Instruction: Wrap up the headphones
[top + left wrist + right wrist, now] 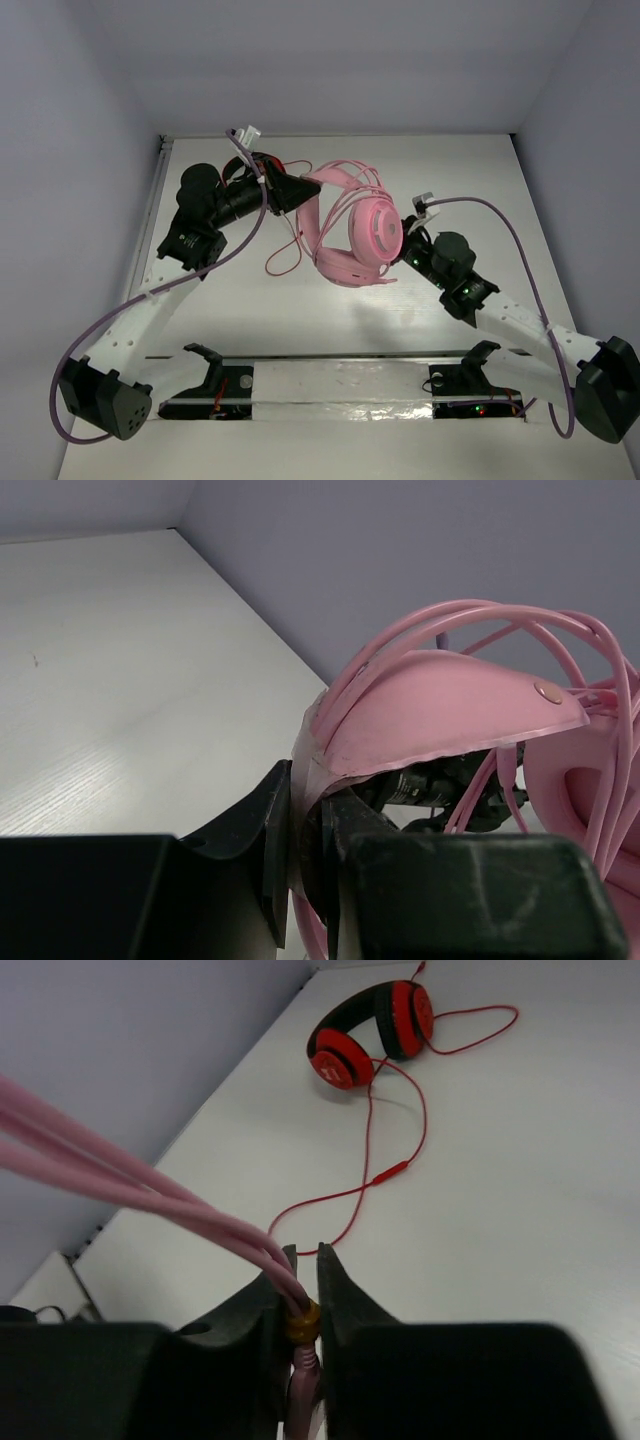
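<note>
1. The headphones (355,235) are held lifted over the middle of the table (250,330). The headband (440,705) is turned toward the left arm and one round cup toward the right arm.
2. Several turns of the thin pink cable (150,1197) are seen looped over the headband and cups. The winding step is therefore judged to be in hand and well advanced.
3. The headband is pinched edge-on by the left gripper (305,830), whose fingers are pressed together on the pink band.
4. The cable's end is clamped in the right gripper (302,1270), just beside a gold collar (302,1322). From the jaws, taut strands run up and away toward the headphones.
5. For the next move, the last free stretch is judged to need carrying round the band or tucking in. Tension on the strands and a steady hold by the left arm are called for, or the loops may slacken.
6. The red-and-black headphones (365,1035) and their red cable (400,1130) lie on the table well apart from the right gripper, and should be avoided.
</note>
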